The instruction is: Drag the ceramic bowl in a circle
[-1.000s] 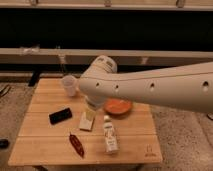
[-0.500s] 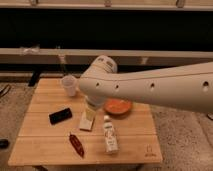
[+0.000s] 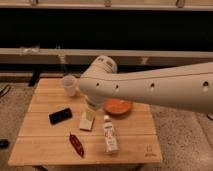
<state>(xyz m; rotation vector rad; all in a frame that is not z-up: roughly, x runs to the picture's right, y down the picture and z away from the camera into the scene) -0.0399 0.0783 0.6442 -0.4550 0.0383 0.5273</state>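
Note:
The ceramic bowl (image 3: 119,106), shallow and orange, lies on the wooden table (image 3: 40,142) right of centre. Its far rim is hidden under my thick white arm, which reaches in from the right. My gripper (image 3: 93,106) hangs down below the arm's rounded end, just left of the bowl and above a tan packet. It looks open and nothing shows in it. It does not touch the bowl.
A translucent plastic cup (image 3: 69,85) stands at the back left. A black flat object (image 3: 60,116), the tan packet (image 3: 87,120), a white bottle (image 3: 110,136) lying down and a red snack packet (image 3: 76,144) are spread over the table's front half. A ledge runs behind the table.

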